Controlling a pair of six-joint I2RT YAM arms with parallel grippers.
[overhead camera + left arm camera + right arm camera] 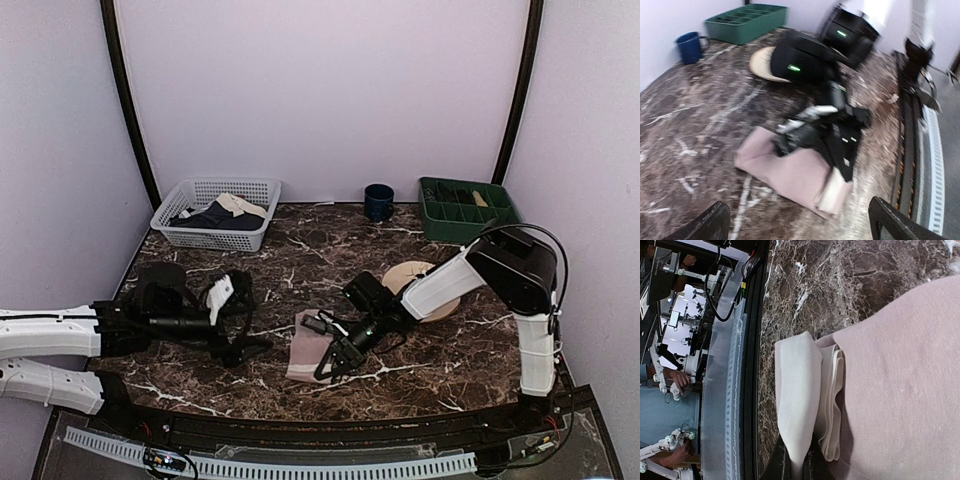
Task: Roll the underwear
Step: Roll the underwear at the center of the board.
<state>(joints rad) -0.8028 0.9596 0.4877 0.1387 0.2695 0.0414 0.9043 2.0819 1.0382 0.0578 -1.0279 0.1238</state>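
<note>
Left pincer (250, 318) gapes wide, nothing in it, hanging over bare desk (300, 255), apart from the garment on its right. Back-left: white basket (190, 225) with dark garment (212, 215) and beige cloth (240, 205), well clear. The underwear (303, 348) lies front-centre, folded to a narrow pink strip, cream waistband at the near end. Right pincer (335, 365) is clamped tight on that waistband edge. Looks like the roll is only starting: next, turn the pinched end over onto the pink fabric, left pincer probably coming in to steady the strip. The right arm overhangs the cloth, leaving little room. Blue mug (378, 202), round plate (405, 275) and green tray (465, 210) are out of the way.
</note>
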